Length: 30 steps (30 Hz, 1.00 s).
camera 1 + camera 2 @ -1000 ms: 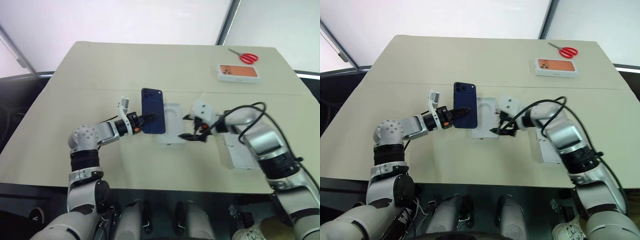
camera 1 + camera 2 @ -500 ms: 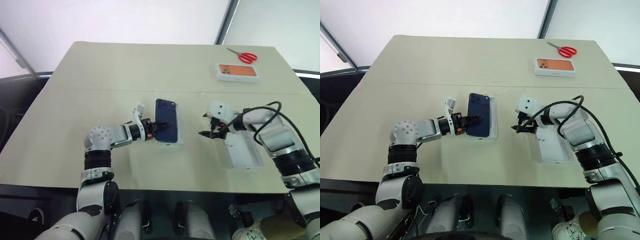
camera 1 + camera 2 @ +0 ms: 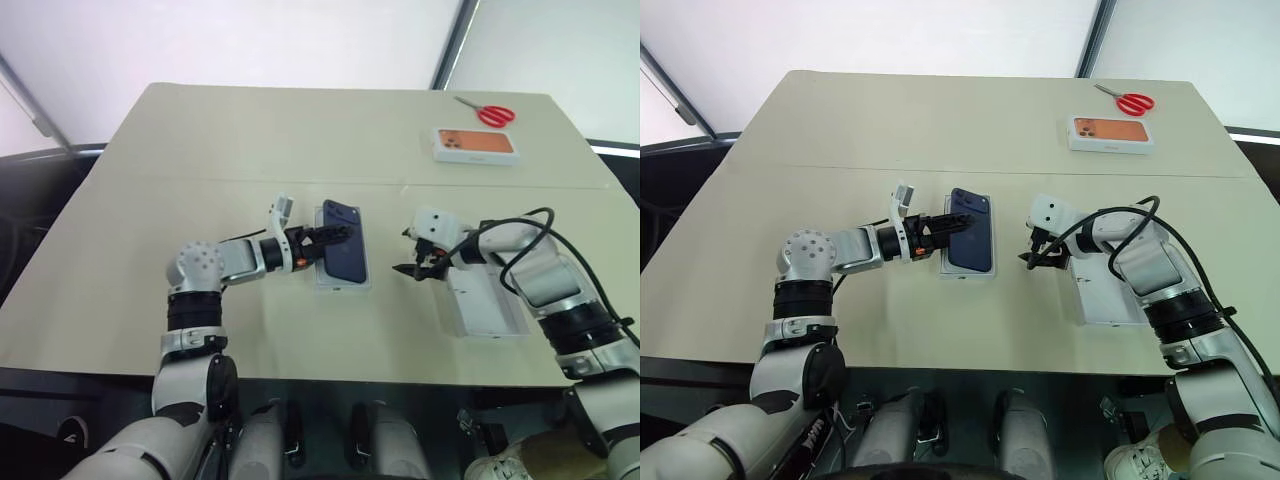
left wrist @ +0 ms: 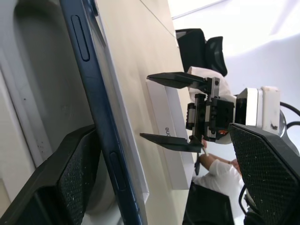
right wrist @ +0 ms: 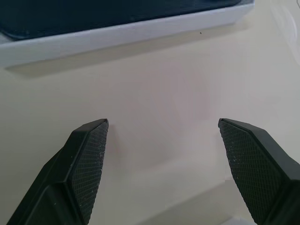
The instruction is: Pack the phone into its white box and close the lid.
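The left hand point(image 3: 335, 234) is open, its fingers spread on either side of the dark navy phone point(image 3: 343, 255), which lies tilted on the white box point(image 3: 343, 284) on the desk point(image 3: 200, 150). The right hand point(image 3: 412, 268) is also open and empty, low over bare desk between that box and the lid point(image 3: 487, 306) lying just beside its wrist.

Navy-blue phone point(image 3: 343, 252), white box point(image 3: 322, 282), white lid point(image 3: 487, 310), red scissors point(image 3: 493, 114), beige table point(image 3: 200, 150).
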Tool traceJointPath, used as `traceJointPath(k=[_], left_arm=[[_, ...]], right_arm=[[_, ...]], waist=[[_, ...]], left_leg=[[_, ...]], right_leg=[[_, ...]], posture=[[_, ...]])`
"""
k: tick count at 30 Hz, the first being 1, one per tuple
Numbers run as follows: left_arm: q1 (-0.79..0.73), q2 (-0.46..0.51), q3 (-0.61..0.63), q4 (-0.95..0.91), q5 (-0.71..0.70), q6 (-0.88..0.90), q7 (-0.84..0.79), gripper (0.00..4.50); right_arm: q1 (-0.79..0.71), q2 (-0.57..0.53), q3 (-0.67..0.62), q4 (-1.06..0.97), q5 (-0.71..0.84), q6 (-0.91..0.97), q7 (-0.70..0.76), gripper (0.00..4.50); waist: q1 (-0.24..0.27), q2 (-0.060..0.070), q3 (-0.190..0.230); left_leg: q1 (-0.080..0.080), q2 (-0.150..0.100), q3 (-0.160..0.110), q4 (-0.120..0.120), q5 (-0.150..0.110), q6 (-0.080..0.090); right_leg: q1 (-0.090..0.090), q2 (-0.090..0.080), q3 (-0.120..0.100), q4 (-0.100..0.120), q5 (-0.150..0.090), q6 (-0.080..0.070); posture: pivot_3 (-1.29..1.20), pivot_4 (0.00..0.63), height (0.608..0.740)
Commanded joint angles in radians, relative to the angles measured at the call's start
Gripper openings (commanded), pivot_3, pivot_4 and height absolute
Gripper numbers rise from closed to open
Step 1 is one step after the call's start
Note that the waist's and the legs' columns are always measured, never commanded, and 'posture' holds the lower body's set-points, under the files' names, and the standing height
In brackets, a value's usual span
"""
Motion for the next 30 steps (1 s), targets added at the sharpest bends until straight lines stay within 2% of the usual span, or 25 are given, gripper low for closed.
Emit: traceJointPath(k=[1, 6, 13, 17, 18, 20, 21, 27, 30], left_arm=[[-0.020, 0.012, 0.015, -0.063, -0.046, 0.028, -0.011, 4.42], [0.002, 0.055, 0.004, -0.113, -0.032, 0.032, -0.017, 4.42], [-0.002, 0.194, -0.117, -0.276, 0.040, -0.038, -0.047, 4.42], [0.020, 0.242, -0.133, -0.270, 0.059, -0.071, -0.068, 4.42], [0.026, 0.250, -0.134, -0.257, 0.068, -0.074, -0.065, 4.19], [0.055, 0.281, -0.188, -0.248, 0.114, -0.102, -0.076, 3.58], [0.071, 0.298, -0.231, -0.246, 0.147, -0.118, -0.079, 3.10], [0.073, 0.305, -0.328, -0.236, 0.223, -0.165, -0.096, 0.05], [0.062, 0.292, -0.444, -0.203, 0.297, -0.223, -0.128, 0.05]], right_arm=[[-0.018, 0.010, -0.015, 0.004, -0.008, -0.022, -0.009, 3.96], [-0.025, 0.023, -0.015, 0.023, -0.014, -0.036, -0.010, 3.96], [-0.034, 0.051, -0.013, 0.042, -0.025, -0.071, -0.033, 3.96], [-0.050, 0.080, -0.024, 0.052, -0.018, -0.074, -0.043, 3.96], [-0.055, 0.092, -0.037, 0.052, 0.003, -0.052, -0.038, 3.96], [-0.059, 0.099, -0.043, 0.054, 0.008, -0.050, -0.040, 3.37], [-0.056, 0.099, -0.038, 0.056, 0.005, -0.051, -0.038, 3.05], [-0.037, 0.120, -0.007, 0.064, -0.034, -0.084, -0.068, 0.02], [-0.035, 0.149, 0.002, 0.083, -0.049, -0.093, -0.097, 0.02]], waist=[[0.000, 0.000, 0.000], [-0.001, 0.000, 0.000], [-0.001, 0.000, 0.000], [-0.001, 0.000, 0.000], [-0.002, 0.000, 0.000], [-0.003, 0.001, 0.000], [-0.004, 0.001, 0.000], [0.002, 0.000, 0.001], [-0.001, 0.001, 0.000]], left_leg=[[0.000, 0.000, 0.000, 0.000, 0.000, 0.000], [0.000, 0.000, 0.000, 0.000, 0.000, 0.000], [0.000, 0.000, 0.000, 0.000, 0.000, 0.000], [0.000, 0.000, 0.000, 0.000, 0.000, -0.001], [0.000, 0.000, 0.000, 0.000, 0.000, -0.001], [0.000, 0.000, 0.000, 0.000, 0.000, 0.000], [0.000, 0.000, 0.000, -0.001, 0.000, 0.000], [-0.001, 0.000, 0.000, 0.000, 0.000, -0.001], [0.000, 0.000, 0.000, -0.001, 0.000, -0.001]], right_leg=[[0.000, 0.000, 0.000, 0.000, 0.000, 0.000], [0.000, 0.000, 0.000, 0.000, 0.000, 0.000], [0.000, 0.000, 0.000, 0.000, 0.000, 0.000], [0.000, 0.000, 0.000, 0.000, 0.000, 0.000], [0.000, 0.000, 0.000, 0.000, 0.000, 0.000], [0.000, 0.000, 0.000, 0.000, 0.000, 0.000], [0.000, 0.000, 0.000, 0.000, 0.000, 0.000], [0.000, 0.000, 0.000, 0.000, 0.000, 0.000], [0.000, 0.000, 0.000, 0.000, 0.000, 0.000]], posture=[[0.00, 0.150, 0.738], [0.00, 0.150, 0.738], [0.00, 0.150, 0.738], [0.00, 0.150, 0.738], [0.00, 0.150, 0.738], [0.00, 0.150, 0.738], [0.00, 0.150, 0.738], [0.00, 0.150, 0.738], [0.00, 0.150, 0.738]])
